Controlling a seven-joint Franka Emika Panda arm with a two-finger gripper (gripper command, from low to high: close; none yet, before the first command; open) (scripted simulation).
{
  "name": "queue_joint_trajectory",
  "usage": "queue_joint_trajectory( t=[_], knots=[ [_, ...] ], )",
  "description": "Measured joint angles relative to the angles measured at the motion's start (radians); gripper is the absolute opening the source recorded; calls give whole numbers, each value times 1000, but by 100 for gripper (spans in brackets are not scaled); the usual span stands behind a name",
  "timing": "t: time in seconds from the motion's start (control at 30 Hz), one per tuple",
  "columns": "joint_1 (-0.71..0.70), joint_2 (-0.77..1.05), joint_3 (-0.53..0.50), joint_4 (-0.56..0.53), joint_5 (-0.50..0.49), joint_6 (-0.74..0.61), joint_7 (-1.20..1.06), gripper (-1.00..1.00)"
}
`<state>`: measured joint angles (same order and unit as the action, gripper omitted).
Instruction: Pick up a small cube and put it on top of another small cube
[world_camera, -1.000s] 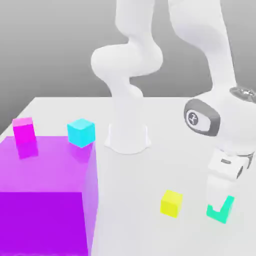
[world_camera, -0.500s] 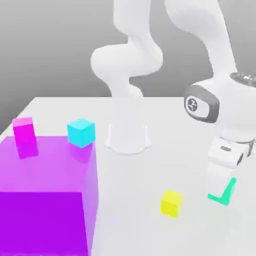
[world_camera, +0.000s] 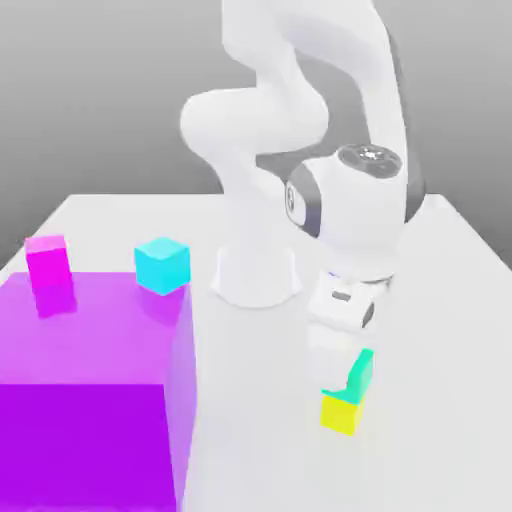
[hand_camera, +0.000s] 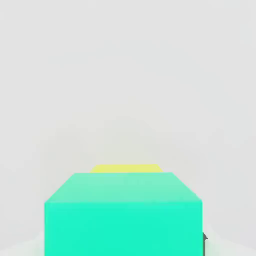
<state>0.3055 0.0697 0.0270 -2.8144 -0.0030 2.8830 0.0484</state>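
Overall light: I see an even, bright render in both views, with no dim corners.
Backdrop: in the exterior view the wall behind grades from pale grey at the top to darker grey near the table (world_camera: 120, 215).
Shadows: soft and faint; a weak grey patch lies beside the yellow cube (world_camera: 341, 414).
Reflections: the purple cube (world_camera: 90, 390) has a glossy top that mirrors the magenta block (world_camera: 47, 260) and the cyan cube (world_camera: 162, 264).
Hand view: washed out, nearly white; the mint cube (hand_camera: 124, 214) has crisp edges, and a pale halo surrounds it.
Distortion: I see none at the edges.
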Motion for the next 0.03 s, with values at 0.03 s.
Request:
queue_joint_trajectory(
  t=[0.03],
  knots=[
    [0, 0, 0, 0, 0, 0, 0, 100]
  ],
)
